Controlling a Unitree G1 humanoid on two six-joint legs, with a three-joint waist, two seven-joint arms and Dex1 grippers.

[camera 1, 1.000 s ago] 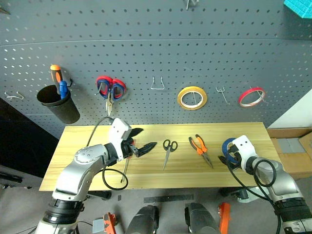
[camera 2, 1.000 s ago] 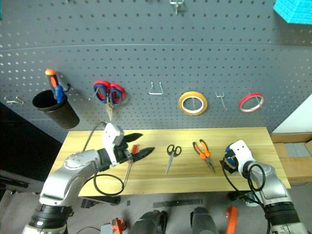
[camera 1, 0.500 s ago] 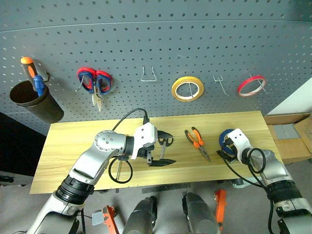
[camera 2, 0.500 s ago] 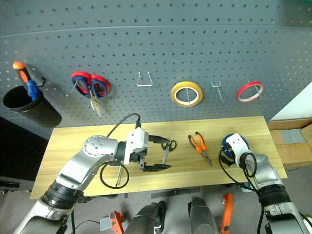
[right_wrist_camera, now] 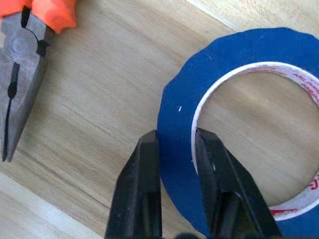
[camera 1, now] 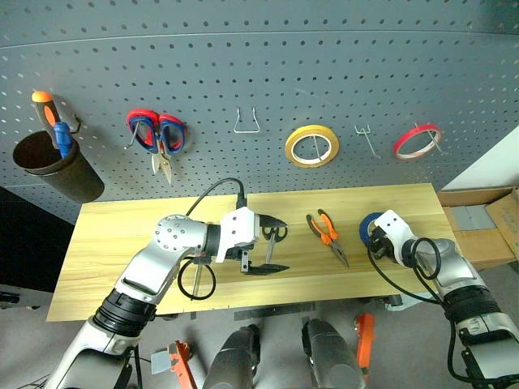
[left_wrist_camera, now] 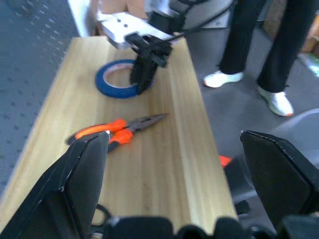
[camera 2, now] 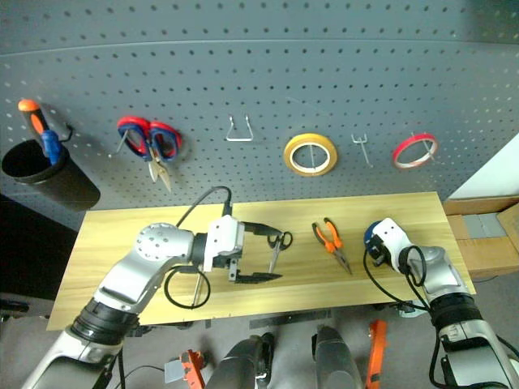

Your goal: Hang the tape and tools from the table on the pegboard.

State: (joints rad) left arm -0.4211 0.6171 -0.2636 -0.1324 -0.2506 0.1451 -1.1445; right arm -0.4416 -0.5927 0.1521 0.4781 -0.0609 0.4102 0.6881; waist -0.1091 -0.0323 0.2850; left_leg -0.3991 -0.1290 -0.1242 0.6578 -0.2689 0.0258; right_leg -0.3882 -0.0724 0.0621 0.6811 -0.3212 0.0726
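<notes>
Head views: the table (camera 1: 122, 243) stands against the pegboard (camera 1: 259, 81). The left gripper (camera 1: 274, 245) hangs over the middle of the tabletop with its fingers spread wide and nothing between them. The black-handled scissors (camera 2: 276, 247) lie below its fingers, and the screwdriver (camera 1: 195, 281) is mostly hidden under the left arm. The pliers (camera 1: 327, 235) lie between the scissors and the blue tape (camera 1: 371, 225), which sits flat near the table's right end with the right gripper (camera 1: 376, 237) on it. On the board hang a black cup (camera 1: 49, 166) holding drivers, red-and-blue scissors (camera 1: 158, 136), a yellow roll (camera 1: 311, 146) and a red roll (camera 1: 418, 140).

Left wrist view: the wide-spread fingers (left_wrist_camera: 82, 184) frame the pliers and the blue tape beyond. The right gripper comes down onto the near rim of the roll. A person's legs (left_wrist_camera: 259, 45) stand on the floor beside the table's end.

Right wrist view: the two black fingers (right_wrist_camera: 137, 189) stand narrow, pinching the blue wall of the roll, one outside it and one against the white core. The pliers' jaws lie apart from the roll.
</notes>
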